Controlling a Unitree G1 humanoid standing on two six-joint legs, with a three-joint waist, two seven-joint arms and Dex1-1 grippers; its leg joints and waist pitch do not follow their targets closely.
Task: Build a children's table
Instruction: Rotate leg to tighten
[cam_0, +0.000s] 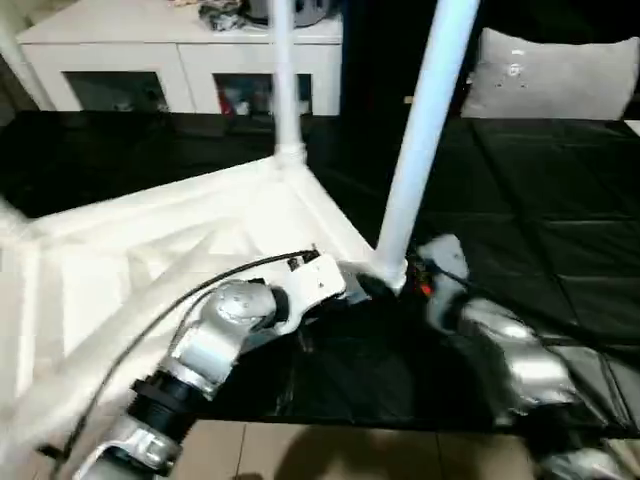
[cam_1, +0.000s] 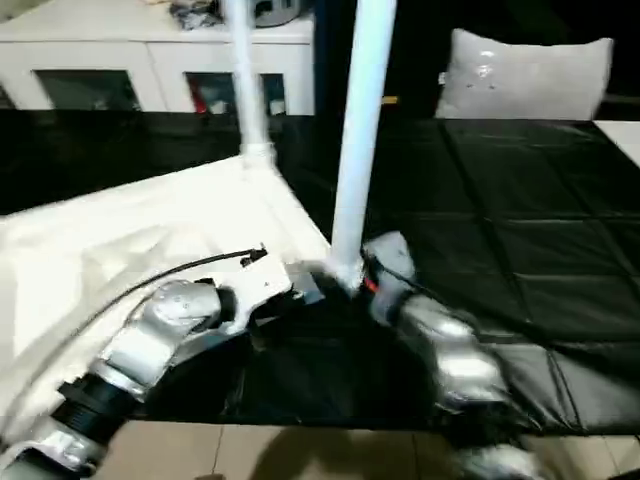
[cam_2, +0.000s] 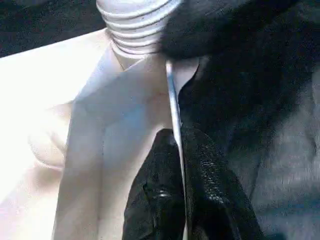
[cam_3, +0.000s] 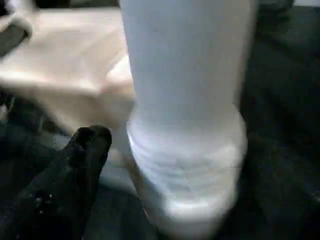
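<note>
The table top (cam_0: 150, 260) is lying upside down on the black surface (cam_0: 560, 200). The left hand (cam_2: 175, 200) is pinching its edge. The near leg (cam_0: 425, 140) is leaning; the right hand (cam_3: 65, 185), grip unclear, could tip it.

A large desk (cam_0: 560, 200) under a black quilted cover spreads beneath and beyond both pincers, its stitched seams running in squares past the right pincer. Farther out from the left pincer, against the back of the room, stands a white cabinet (cam_0: 180, 60) with glass doors; dim, coloured items show behind the panes but cannot be told apart. On the cabinet's top lies a small heap of clutter (cam_0: 225, 14), too blurred to name. Beyond the right pincer, at the desk's far edge, a pale grey cushion (cam_0: 555, 75) stands upright. Nearer than both pincers, a strip of tan floor (cam_0: 330, 455) shows below the desk's edge.
</note>
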